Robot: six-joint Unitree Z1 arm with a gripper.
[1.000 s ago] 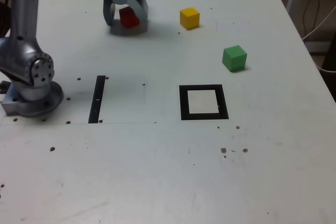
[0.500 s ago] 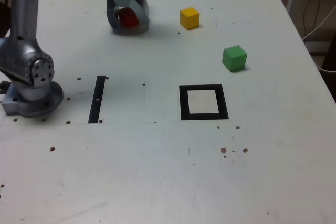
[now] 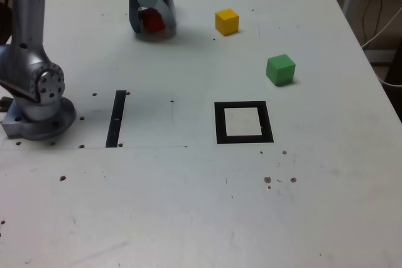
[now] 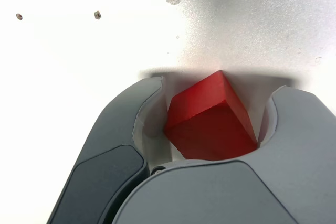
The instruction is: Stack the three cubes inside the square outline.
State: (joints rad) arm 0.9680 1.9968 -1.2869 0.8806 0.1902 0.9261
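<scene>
The tool [image 4: 220, 84] has just closed in and now pinches the red cube [image 4: 210, 127], skewed between its fingers at the counter [image 3: 163, 205], so lifting can probably start, with the square outline [image 3: 220, 123] still bare and the yellow [image 3: 227, 22] and green cubes [image 3: 281, 69] apart

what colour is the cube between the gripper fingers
Red; the cube shows best in the wrist view.

exterior: high, far, angled down | wrist: close, downward | both: red cube [image 4: 212, 121]
</scene>
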